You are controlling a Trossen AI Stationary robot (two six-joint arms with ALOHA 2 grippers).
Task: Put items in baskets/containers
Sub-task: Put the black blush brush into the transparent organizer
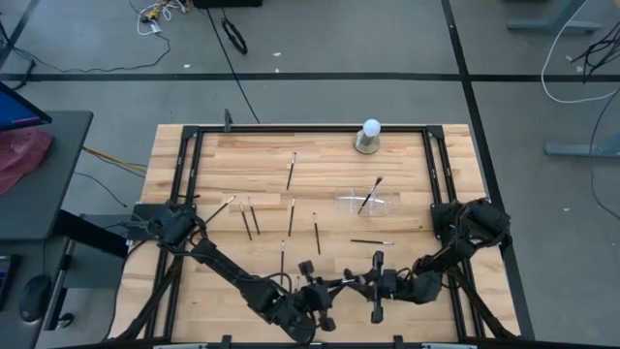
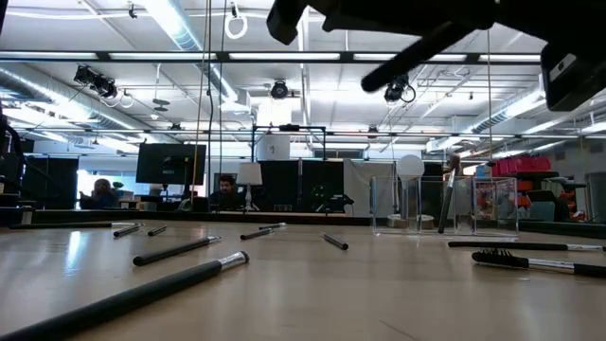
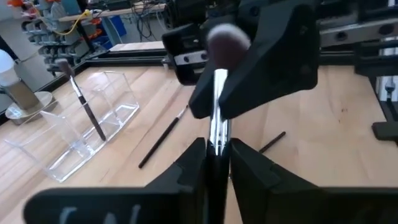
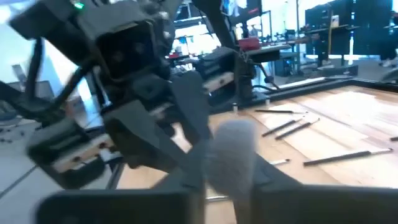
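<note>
A makeup brush (image 3: pixel 219 127) with a silver ferrule and a fluffy pale head (image 3: pixel 227 41) spans the gap between my two grippers, above the table's near edge at its middle. My left gripper (image 1: pixel 320 283) is shut on it. My right gripper (image 1: pixel 368 283) faces the left one and closes round the head end. The brush head (image 4: pixel 233 152) shows at the lower middle of the right wrist view. The clear holder (image 1: pixel 366 202) stands toward the far right. One brush (image 1: pixel 370 194) leans inside it, tip up. Several other brushes (image 1: pixel 291 171) lie flat on the wood. My left gripper pinches the brush between its two fingers at the handle, just below the silver ferrule (image 3: pixel 217 146). The brush runs along the fingers and points toward the right gripper, lifted clear of the table. My right gripper comes level from the table's right. One finger (image 3: pixel 202 99) stands on each side of the ferrule, just behind the fluffy head (image 4: pixel 233 152). The fingers lie along the brush.
A white ball on a grey round base (image 1: pixel 369 136) stands at the far edge behind the holder. Loose brushes lie at the table's middle (image 1: pixel 315 233) and left (image 1: pixel 247 218), and one (image 1: pixel 371 242) lies right of centre. A black frame (image 1: pixel 184 174) rims the table.
</note>
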